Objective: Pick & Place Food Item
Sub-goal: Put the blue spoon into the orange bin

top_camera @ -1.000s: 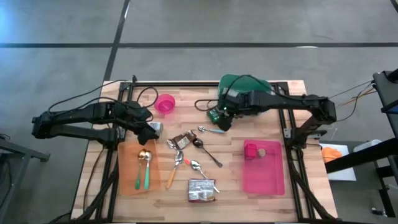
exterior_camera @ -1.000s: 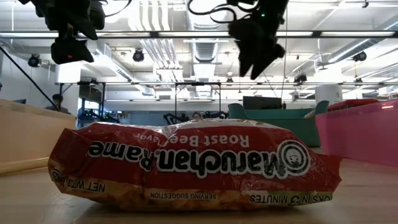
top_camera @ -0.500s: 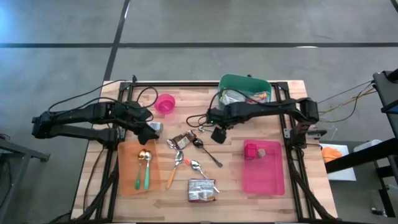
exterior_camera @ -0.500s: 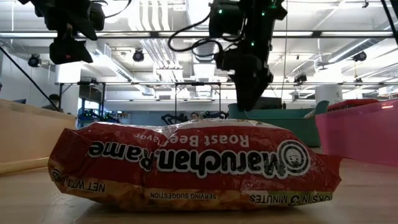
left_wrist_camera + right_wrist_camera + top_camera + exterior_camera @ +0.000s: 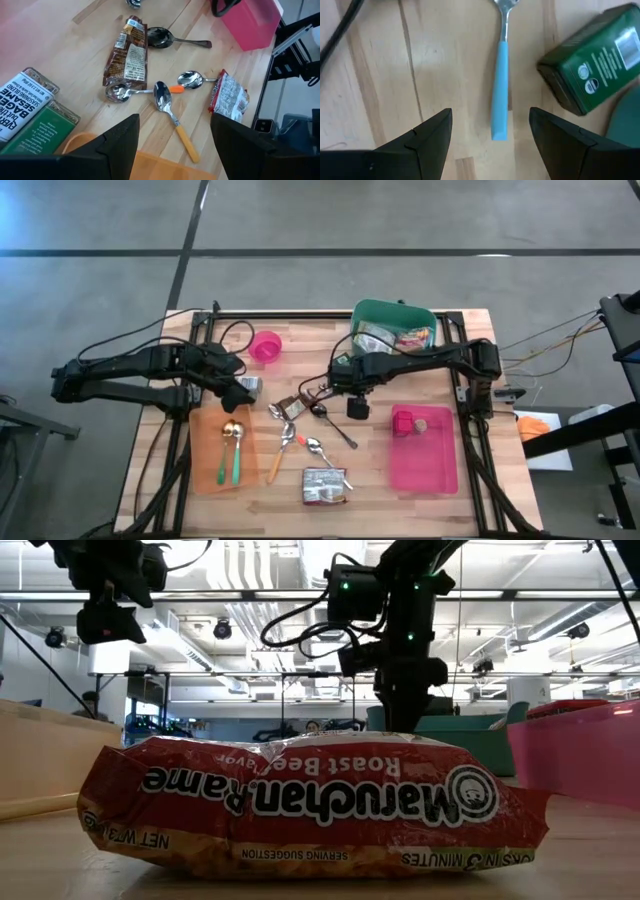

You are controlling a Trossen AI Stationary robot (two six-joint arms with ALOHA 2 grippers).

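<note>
Right pincer open and empty, poised over the cutlery at the frame's centre

Your right pincer [image 5: 357, 407] hangs open, gripping nothing, above a blue-handled spoon [image 5: 500, 95] and beside a green box [image 5: 592, 75]. Your left pincer [image 5: 243, 394] waits open at centre left over the orange tray [image 5: 205, 470]. The ramen packet [image 5: 324, 485] lies untouched at lower centre of the worktop [image 5: 380, 480]. The green bin [image 5: 372, 311] at upper centre already holds packets; I judge this pick not yet begun.
</note>
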